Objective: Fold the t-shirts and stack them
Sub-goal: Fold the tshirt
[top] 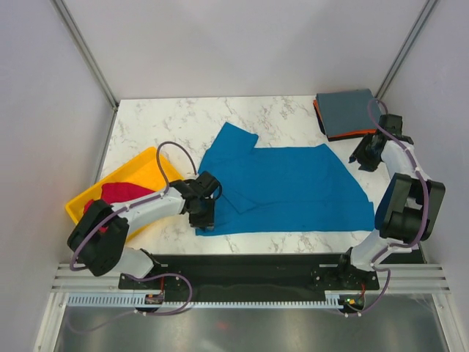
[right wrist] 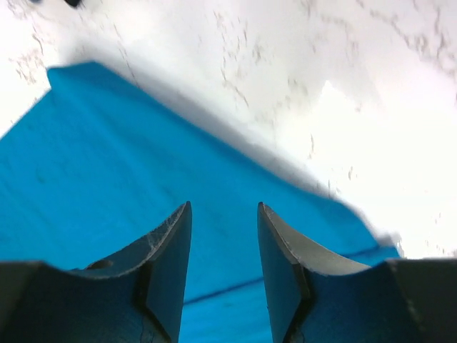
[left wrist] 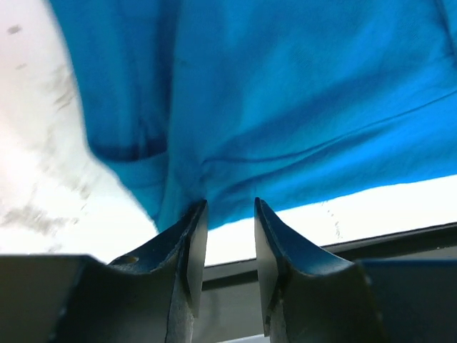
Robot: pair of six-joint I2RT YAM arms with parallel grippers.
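Note:
The bright blue t-shirt (top: 286,187) lies spread out flat on the marble table, one sleeve pointing to the back left. My left gripper (top: 205,218) is open and empty at the shirt's near left corner; in the left wrist view its fingertips (left wrist: 230,207) sit just at the blue cloth's (left wrist: 271,107) edge. My right gripper (top: 364,157) is open and empty at the shirt's right edge, hovering over blue cloth (right wrist: 107,179) in the right wrist view (right wrist: 223,207). The slate grey-blue shirt (top: 348,111) lies folded on the orange shirt (top: 319,117) at the back right. The magenta-red shirt (top: 121,194) lies crumpled in the tray.
A yellow plastic tray (top: 150,170) sits at the left edge of the table, beside my left arm. White walls with metal posts enclose the table. A black base rail (top: 249,265) runs along the near edge.

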